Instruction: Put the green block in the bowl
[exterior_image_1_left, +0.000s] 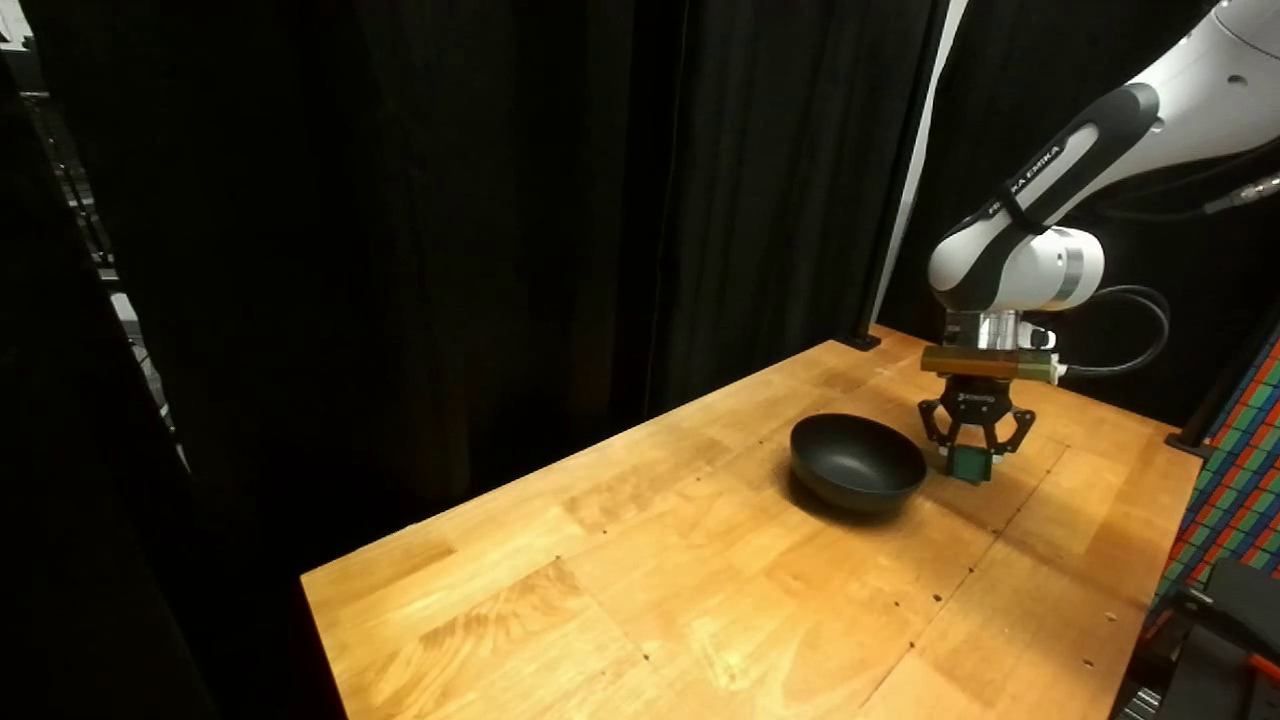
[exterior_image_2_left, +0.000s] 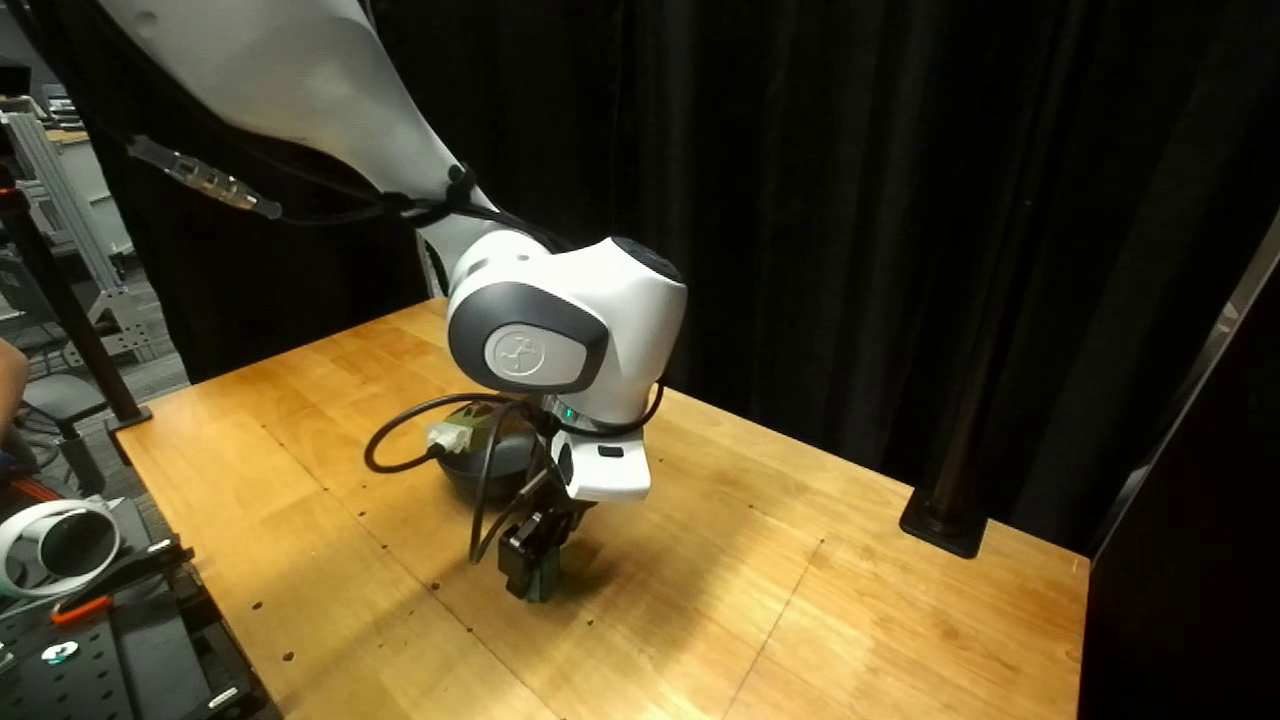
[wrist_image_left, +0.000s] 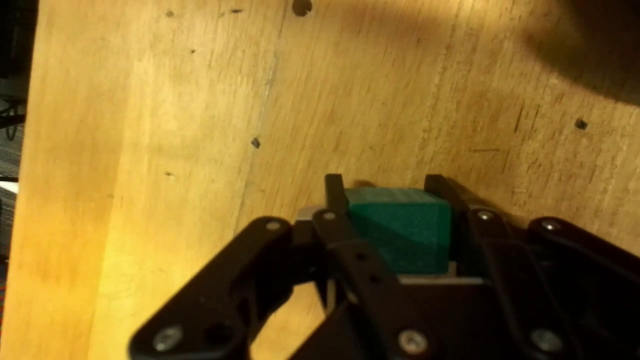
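In an exterior view, the wooden table (exterior_image_1_left: 720, 570) takes up the near ground, with dark equipment (exterior_image_1_left: 1225, 640) off its right edge, details unclear. Beyond, right of the table's middle, the bowl (exterior_image_1_left: 855, 460) stands upright: black, round, shallow. The gripper (exterior_image_1_left: 970, 460) points down a little farther and to the right, near the bowl's rim but apart from it. Green block (wrist_image_left: 405, 235) is outside the bowl, at the gripper's tips; wrist view puts a finger against each of two opposite sides, so the tool is clamped on it. Whether the block's underside meets the table, cannot tell. White-and-black arm (exterior_image_1_left: 1090, 160) slants down from the upper right. At the table's far edge, a black post foot (exterior_image_1_left: 857, 342); behind that, black curtains (exterior_image_1_left: 480, 200).
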